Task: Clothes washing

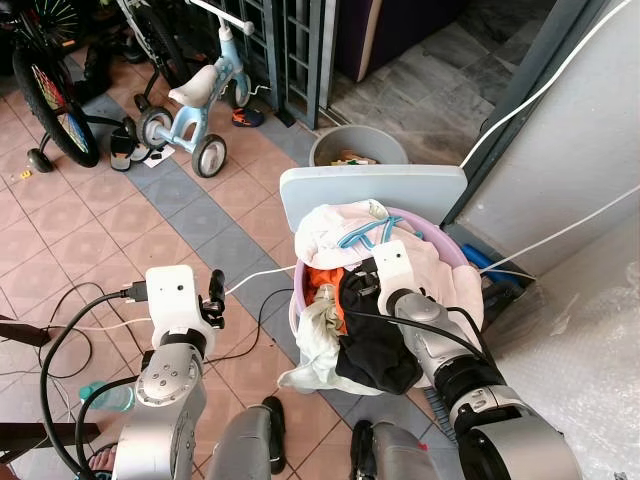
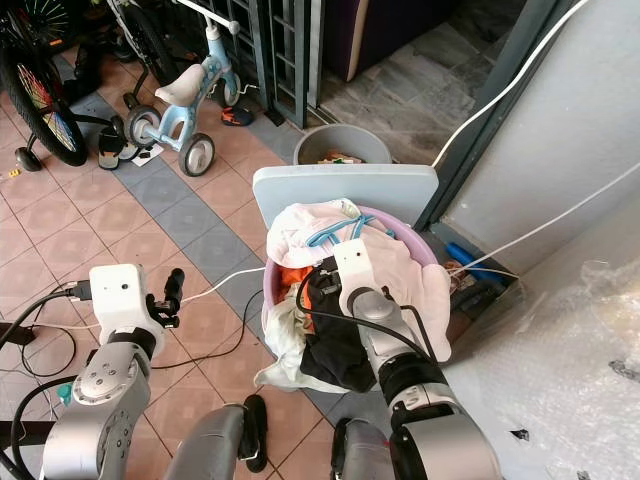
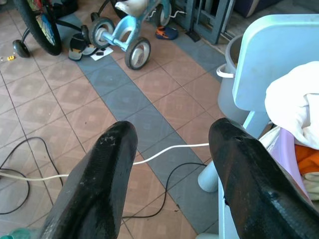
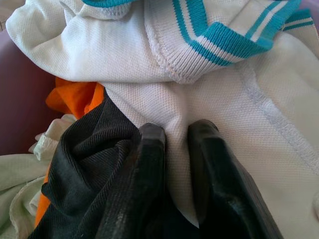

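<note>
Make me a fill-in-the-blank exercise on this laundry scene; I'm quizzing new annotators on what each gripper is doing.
1. The right gripper is pinching a fold of the ____ shirt with turquoise trim.
2. The left gripper hangs over the tiled floor with its fingers ____.
3. The clothes are heaped in a ____ basin.
4. Beside the pinched fold lies a ____ garment.

Missing words: white; open; purple; black

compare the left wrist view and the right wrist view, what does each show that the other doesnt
Left wrist view alone: the left gripper, fingers open over the tiled floor, a white cable, a light blue tricycle and a grey bucket.

Right wrist view alone: the right gripper pinching a fold of the white knit shirt with teal-striped collar, beside a black ribbed garment.

Both: white cloth, an orange garment and the lilac plastic basket.
</note>
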Available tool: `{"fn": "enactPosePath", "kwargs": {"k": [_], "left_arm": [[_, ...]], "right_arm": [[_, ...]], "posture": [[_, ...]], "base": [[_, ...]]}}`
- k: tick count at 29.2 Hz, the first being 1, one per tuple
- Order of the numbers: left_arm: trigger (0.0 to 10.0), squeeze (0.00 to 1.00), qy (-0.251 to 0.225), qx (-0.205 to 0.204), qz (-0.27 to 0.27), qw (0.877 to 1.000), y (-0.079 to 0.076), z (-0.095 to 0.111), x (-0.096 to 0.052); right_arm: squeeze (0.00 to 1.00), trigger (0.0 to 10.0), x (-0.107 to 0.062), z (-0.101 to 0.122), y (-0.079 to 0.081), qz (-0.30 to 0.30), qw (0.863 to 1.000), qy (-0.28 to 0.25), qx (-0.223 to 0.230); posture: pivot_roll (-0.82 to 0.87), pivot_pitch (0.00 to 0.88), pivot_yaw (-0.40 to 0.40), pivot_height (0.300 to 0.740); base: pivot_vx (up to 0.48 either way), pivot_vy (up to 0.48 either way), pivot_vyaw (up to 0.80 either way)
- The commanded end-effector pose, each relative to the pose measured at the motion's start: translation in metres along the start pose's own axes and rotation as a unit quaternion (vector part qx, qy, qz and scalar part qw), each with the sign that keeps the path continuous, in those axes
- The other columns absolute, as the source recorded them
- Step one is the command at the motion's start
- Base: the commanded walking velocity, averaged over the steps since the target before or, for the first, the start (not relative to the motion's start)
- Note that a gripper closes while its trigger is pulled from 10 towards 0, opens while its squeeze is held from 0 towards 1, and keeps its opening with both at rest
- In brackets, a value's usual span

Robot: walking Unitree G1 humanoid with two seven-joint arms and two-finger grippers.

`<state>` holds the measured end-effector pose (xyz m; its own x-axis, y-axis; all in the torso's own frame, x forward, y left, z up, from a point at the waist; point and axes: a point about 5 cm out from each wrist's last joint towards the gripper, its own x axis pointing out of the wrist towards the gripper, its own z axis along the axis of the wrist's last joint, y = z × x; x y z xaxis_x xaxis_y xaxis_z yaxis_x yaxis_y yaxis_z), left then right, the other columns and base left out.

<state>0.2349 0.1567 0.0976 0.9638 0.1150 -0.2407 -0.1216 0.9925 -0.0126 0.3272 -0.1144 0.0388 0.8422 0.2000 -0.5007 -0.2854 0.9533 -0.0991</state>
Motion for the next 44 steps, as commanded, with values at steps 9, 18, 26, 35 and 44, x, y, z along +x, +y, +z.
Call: {"fn": "enactPosePath", "kwargs": {"k": [9,18,26,35,44], "left_arm": [[10.0,0.0,0.041,0.021,-0.014,0.999,-0.002,-0.013,0.007],[10.0,0.0,0.075,0.087,-0.13,0.985,-0.015,-0.024,0.011],[10.0,0.0,0.063,0.096,-0.14,0.983,-0.023,-0.02,0.02],[10.0,0.0,0.057,0.105,-0.152,0.981,-0.025,-0.019,0.025],[10.0,0.0,0.05,0.112,-0.161,0.979,-0.031,-0.018,0.029]], "right_arm": [[0.0,0.0,-0.001,0.004,-0.012,-0.021,0.998,-0.015,0.049],[0.0,0.0,-0.01,0.045,-0.02,-0.024,0.988,-0.123,0.084],[0.0,0.0,-0.026,0.039,-0.018,-0.002,0.985,-0.158,0.067],[0.0,0.0,-0.065,-0.014,-0.005,0.147,0.985,-0.09,-0.025],[0.0,0.0,-0.087,-0.018,-0.02,0.25,0.954,-0.085,-0.141]], "posture": [[0.11,0.179,-0.022,0.74],[0.06,0.126,0.012,0.74],[0.03,0.104,0.02,0.74],[0.01,0.105,0.031,0.74],[0.0,0.104,0.04,0.74]], "base": [[0.0,0.0,0.0],[0.0,0.0,0.0],[0.0,0.0,0.0],[0.0,0.0,0.0],[0.0,0.0,0.0]]}}
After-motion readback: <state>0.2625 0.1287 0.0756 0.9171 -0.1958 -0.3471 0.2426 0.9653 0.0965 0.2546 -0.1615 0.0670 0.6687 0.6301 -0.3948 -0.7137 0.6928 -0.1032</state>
